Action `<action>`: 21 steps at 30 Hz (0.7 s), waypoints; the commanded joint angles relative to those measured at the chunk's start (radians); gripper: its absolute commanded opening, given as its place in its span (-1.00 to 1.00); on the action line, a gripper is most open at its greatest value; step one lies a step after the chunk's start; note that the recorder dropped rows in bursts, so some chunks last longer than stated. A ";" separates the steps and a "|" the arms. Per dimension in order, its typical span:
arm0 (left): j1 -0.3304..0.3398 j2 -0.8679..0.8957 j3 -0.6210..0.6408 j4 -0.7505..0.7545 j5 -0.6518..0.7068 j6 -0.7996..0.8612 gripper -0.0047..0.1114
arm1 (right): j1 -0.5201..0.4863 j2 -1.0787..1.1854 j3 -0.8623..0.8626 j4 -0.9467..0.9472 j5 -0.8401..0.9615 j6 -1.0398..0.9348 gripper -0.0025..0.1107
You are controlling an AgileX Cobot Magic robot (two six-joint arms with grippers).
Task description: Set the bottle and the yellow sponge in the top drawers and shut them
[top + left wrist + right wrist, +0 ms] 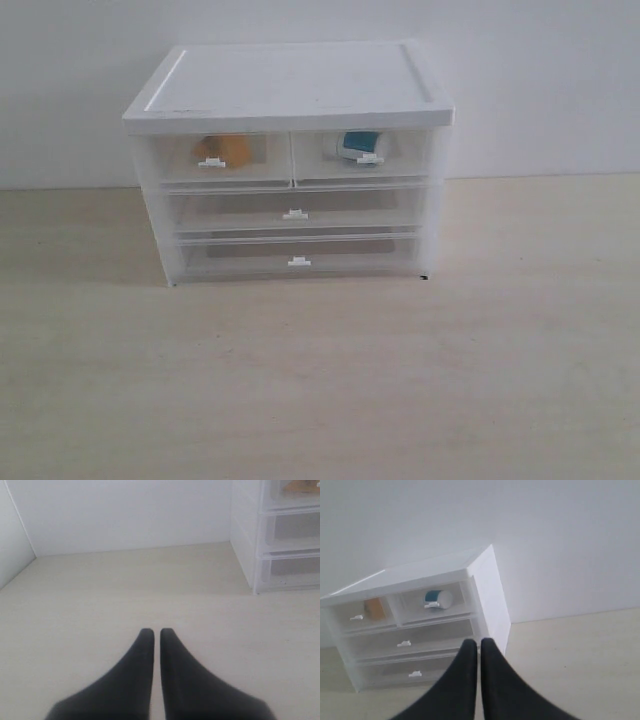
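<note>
Pale wood-grain table [320, 400] fills the near field and meets a plain white wall [540, 80] behind the white cabinet [290, 85]. Left top drawer [175, 158] holds the yellow sponge [224, 150] and right top drawer [410, 155] holds the bottle [358, 144], whose teal label shows no readable text; both fronts sit flush. Left gripper [152, 632] hovers over bare table left of the cabinet, right gripper [475, 642] faces its right corner, each with jaws pressed together, gripping nothing.
</note>
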 commanded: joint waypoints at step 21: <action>0.003 -0.004 0.004 -0.009 -0.002 -0.004 -0.85 | -0.027 -0.072 0.004 0.046 0.132 -0.053 -0.96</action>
